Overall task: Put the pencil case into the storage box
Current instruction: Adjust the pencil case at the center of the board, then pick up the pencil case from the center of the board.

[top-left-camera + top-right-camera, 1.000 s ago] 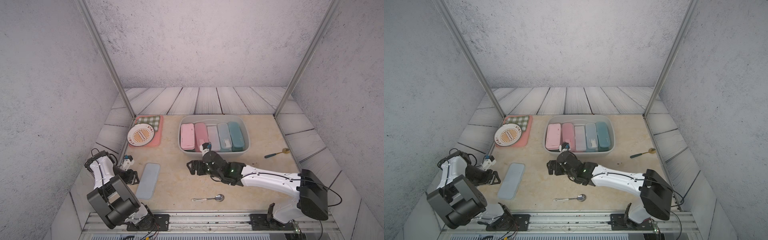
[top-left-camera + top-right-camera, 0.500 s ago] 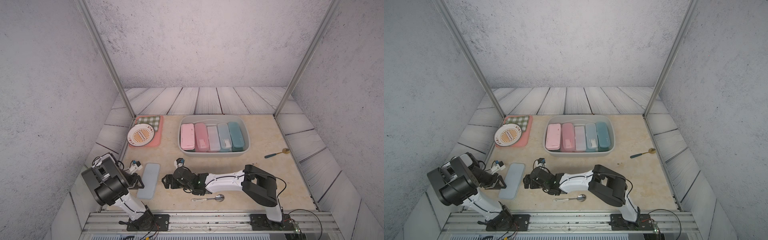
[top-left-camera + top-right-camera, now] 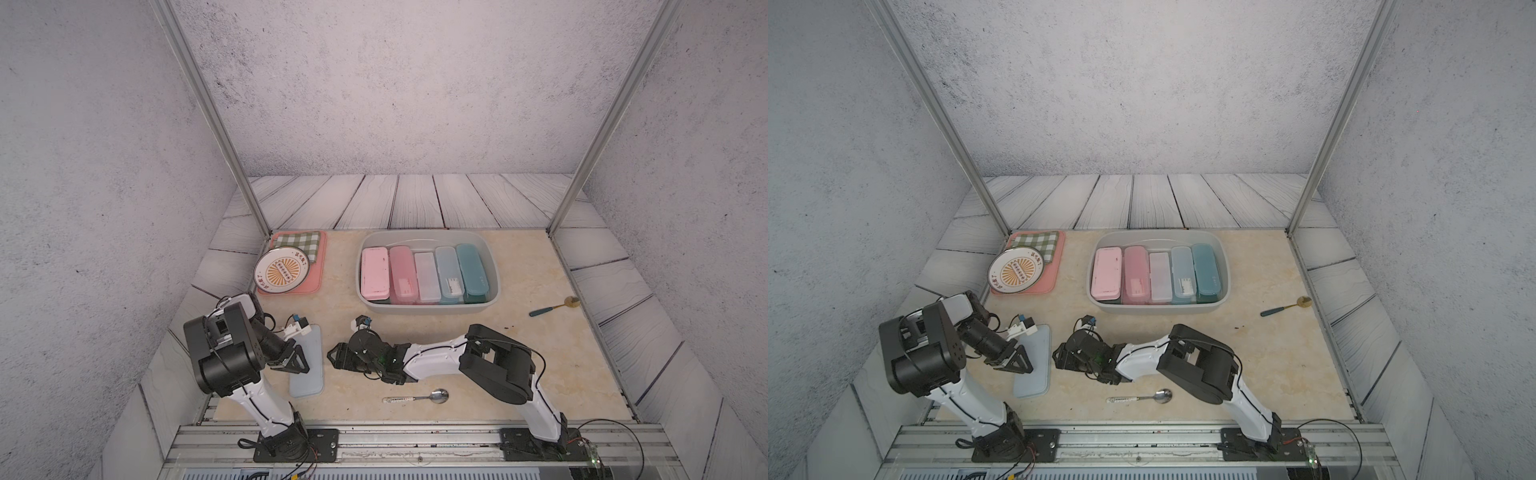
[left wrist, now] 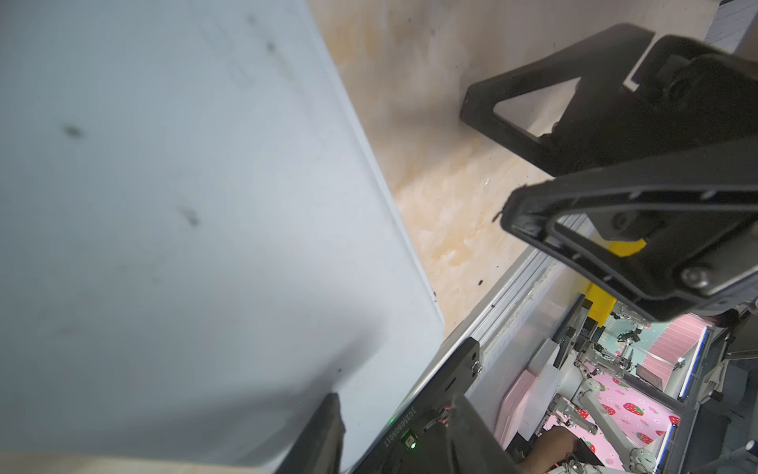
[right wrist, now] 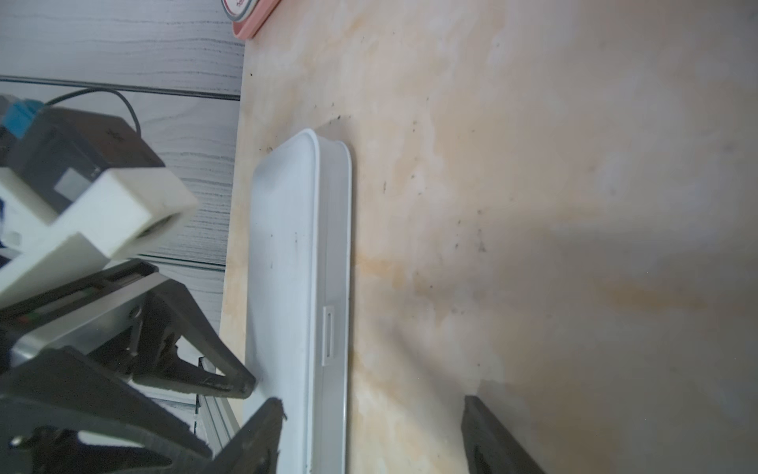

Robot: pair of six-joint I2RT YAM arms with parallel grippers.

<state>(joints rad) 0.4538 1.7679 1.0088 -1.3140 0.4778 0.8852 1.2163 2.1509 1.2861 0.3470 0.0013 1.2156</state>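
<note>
The pale blue pencil case (image 3: 308, 374) (image 3: 1034, 374) lies flat near the table's front left. My left gripper (image 3: 301, 359) (image 3: 1025, 360) reaches in from the left. One fingertip sits on the case's top by its left edge, jaws partly apart along its length, gripping nothing. My right gripper (image 3: 332, 360) (image 3: 1057, 361) lies low on the case's right side, open. In the right wrist view the case's (image 5: 295, 254) latch edge shows between the wide jaws (image 5: 373, 435). The case (image 4: 184, 205) fills the left half of the left wrist view. The grey storage box (image 3: 424, 308) (image 3: 1158, 309) stands behind.
Several pencil cases lie side by side in the storage box, the pink one (image 3: 375, 272) at its left end. A pink tray (image 3: 318, 286) with checked cloth and a plate (image 3: 282, 270) sits at back left. A silver spoon (image 3: 419, 397) lies near the table's front centre. A green-handled spoon (image 3: 552, 307) lies far right.
My right arm swept left from in front of the storage box to the pencil case's right side, and its jaws narrowed. My left gripper came onto the case's left edge, jaws narrower.
</note>
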